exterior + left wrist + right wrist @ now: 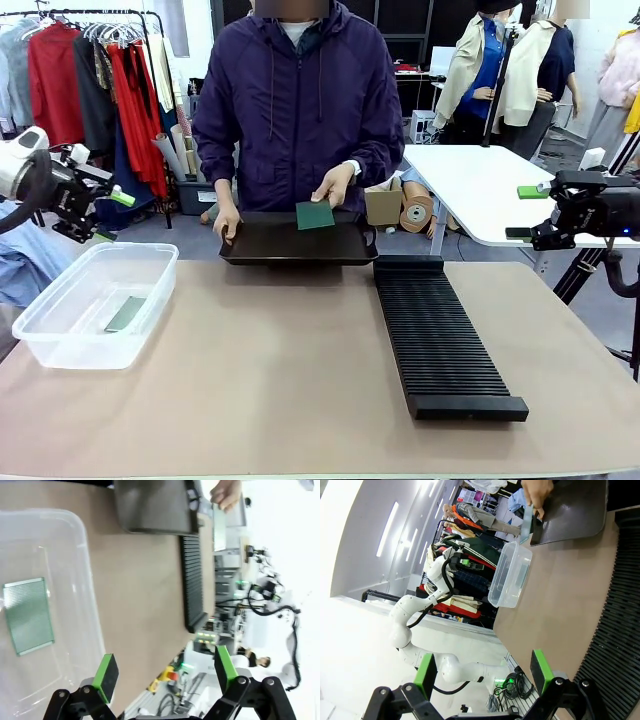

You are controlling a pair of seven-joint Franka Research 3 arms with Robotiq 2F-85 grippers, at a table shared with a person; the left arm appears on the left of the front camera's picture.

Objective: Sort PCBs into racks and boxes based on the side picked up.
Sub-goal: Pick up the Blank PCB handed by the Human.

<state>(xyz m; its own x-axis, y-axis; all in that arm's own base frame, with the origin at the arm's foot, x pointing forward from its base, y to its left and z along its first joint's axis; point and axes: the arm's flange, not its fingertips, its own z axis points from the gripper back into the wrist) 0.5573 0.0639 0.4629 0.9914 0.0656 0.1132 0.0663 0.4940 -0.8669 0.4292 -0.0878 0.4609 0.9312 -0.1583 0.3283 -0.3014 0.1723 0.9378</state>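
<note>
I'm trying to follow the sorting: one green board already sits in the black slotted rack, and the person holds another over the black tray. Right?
Not quite. The sorted board lies flat in the clear tub, not in the slotted rack, as the front view shows. The person's hand does hold a second board over the black tray.

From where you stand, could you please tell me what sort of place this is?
Probably a robotics lab or test room: a work table holding a slotted black rack and a clear tub, a person facing it, and a clothes rail behind.
</note>
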